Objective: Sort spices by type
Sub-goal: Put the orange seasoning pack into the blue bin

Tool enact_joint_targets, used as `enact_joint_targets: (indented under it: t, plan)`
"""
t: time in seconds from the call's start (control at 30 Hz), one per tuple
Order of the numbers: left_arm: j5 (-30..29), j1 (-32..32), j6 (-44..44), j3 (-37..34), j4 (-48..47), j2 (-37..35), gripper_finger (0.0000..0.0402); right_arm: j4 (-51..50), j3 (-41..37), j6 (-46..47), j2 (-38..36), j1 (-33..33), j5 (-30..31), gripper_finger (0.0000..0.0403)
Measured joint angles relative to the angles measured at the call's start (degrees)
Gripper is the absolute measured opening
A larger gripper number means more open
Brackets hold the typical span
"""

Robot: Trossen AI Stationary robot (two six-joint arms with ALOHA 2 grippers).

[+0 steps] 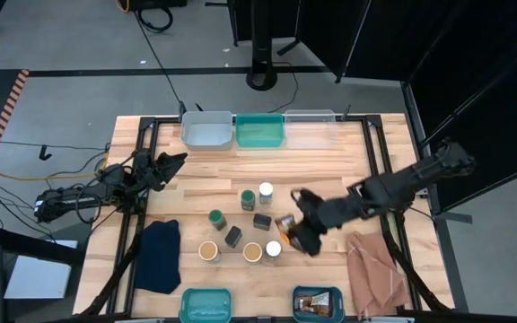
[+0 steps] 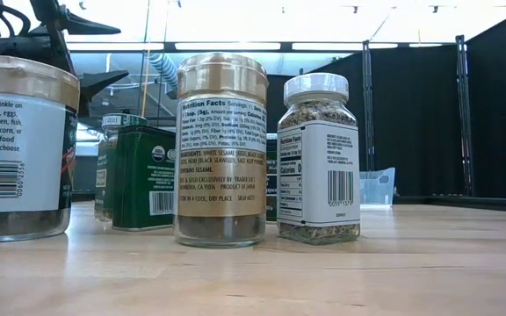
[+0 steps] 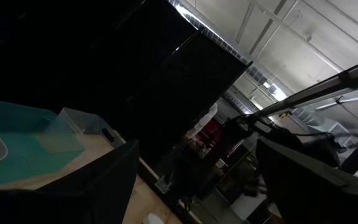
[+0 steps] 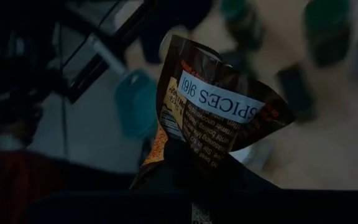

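Spice containers stand clustered mid-counter [image 1: 330, 170] in the high view: two green-topped jars [image 1: 248, 196] [image 1: 216, 218], two white-topped jars [image 1: 266, 191] [image 1: 273, 249], two tan-topped jars [image 1: 208, 250] [image 1: 252, 252], and two small dark boxes [image 1: 262, 221] [image 1: 232, 236]. One flat brown packet [image 1: 285, 223] is off the counter, pinched in the right tool [image 1: 296, 230], which hangs just beside the lower white-topped jar; the right wrist view shows the packet [image 4: 213, 121] crumpled between the closed fingers, its white label reading "SPICES". A second brown packet [image 1: 315, 303] lies in the teal bin [image 1: 318, 294] at the near edge, right of another teal bin [image 1: 205, 303].

Three bins line the far edge: a pale one [image 1: 207, 128], a teal one [image 1: 260, 131] and a clear one [image 1: 310, 127]. A dark blue cloth [image 1: 159, 255] lies at the left of the cluster, and a pinkish-brown cloth [image 1: 373, 274] at the right.

The left tool [image 1: 176, 161] waits above the counter's left side, well apart from the jars, fingers spread and holding nothing.

In the low view, a tan-topped jar [image 2: 222, 149] and a white-topped jar [image 2: 318, 158] stand side by side, apart.
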Motion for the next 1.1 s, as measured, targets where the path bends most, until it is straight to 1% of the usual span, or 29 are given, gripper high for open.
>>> enact_joint_targets:
  t: [0.2, 0.47, 0.63, 0.8, 1.1]
  plan:
    - [-0.1, 0.0, 0.0, 0.0, -0.3, 0.0, 0.0329, 0.4, 0.0, 6.9, 1.0, 7.4, 2.1, 0.0028]
    - [-0.1, 0.0, 0.0, 0.0, -1.7, 0.0, 0.0329, 2.6, 0.0, 12.5, 5.9, 13.1, 2.5, 0.0027]
    - [-0.1, 0.0, 0.0, 0.0, -2.0, 0.0, 0.0329, 2.6, 0.0, 15.0, 10.2, 15.2, -0.6, 0.0027]
    - [-0.1, 0.0, -0.3, 0.0, -2.0, 0.0, 0.0329, 2.6, 0.0, 16.8, 14.2, 17.1, -5.2, 0.0026]
    - [-0.1, 0.0, -0.3, 0.0, -3.0, 0.0, 0.0329, 2.5, 0.0, 16.8, 21.2, 19.9, -13.7, 0.0024]
